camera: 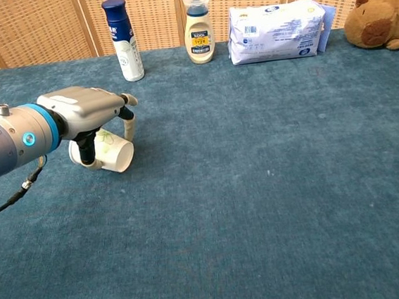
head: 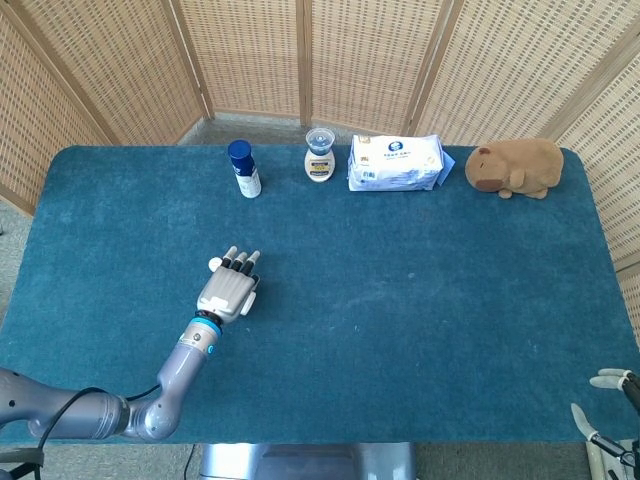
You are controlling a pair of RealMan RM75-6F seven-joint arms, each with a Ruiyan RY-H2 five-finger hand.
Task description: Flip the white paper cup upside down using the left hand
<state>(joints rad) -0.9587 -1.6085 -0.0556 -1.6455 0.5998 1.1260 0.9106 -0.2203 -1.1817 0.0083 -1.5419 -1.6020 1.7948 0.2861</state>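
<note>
Left robot hand (camera: 87, 118) grips white paper cup (camera: 111, 152), purple-green print, no readable text

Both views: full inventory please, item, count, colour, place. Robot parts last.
paper cup: 1, white with a printed motif, lying on its side at table left, under the left hand
spray bottle: 1, white with blue cap, back edge
lotion bottle: 1, cream, clear cap, back edge, right of the spray bottle
wipes pack: 1, white and blue, back edge centre
plush toy: 1, brown, back right
table: 1, blue cloth
left hand: 1, grey, fingers around the cup
right hand: 1, pale, at bottom right frame corner, holding nothing
</note>
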